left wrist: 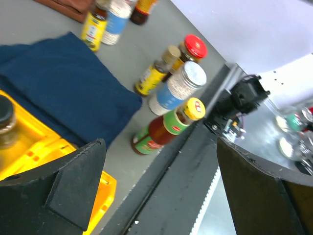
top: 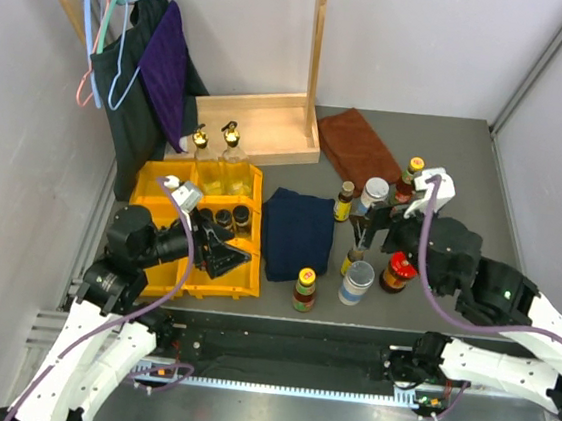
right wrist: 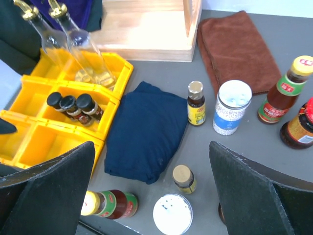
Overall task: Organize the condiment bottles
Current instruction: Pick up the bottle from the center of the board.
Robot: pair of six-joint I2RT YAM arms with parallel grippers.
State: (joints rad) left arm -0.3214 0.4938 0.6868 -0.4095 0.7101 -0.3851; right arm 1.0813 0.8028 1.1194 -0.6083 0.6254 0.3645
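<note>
Two clear gold-topped bottles [top: 228,155] and several dark black-capped bottles [top: 232,216] stand in the yellow bins [top: 154,179]. On the table right of the bins stand yellow-capped sauce bottles [top: 304,288], white-lidded jars [top: 357,282], small gold-capped bottles [top: 344,202] and a red-lidded jar [top: 398,271]. My left gripper [top: 226,257] is open and empty over the front bin; its view shows a sauce bottle [left wrist: 168,127] ahead. My right gripper [top: 378,224] is open and empty above the loose bottles; below it are a white-lidded jar [right wrist: 172,214] and a small bottle [right wrist: 183,178].
A folded dark blue cloth [top: 297,234] lies between the bins and the loose bottles. A brown cloth [top: 356,146] lies at the back. A wooden rack base [top: 254,127] with hanging clothes [top: 160,67] stands behind the bins. The table's front rail [top: 289,327] is near the front bottles.
</note>
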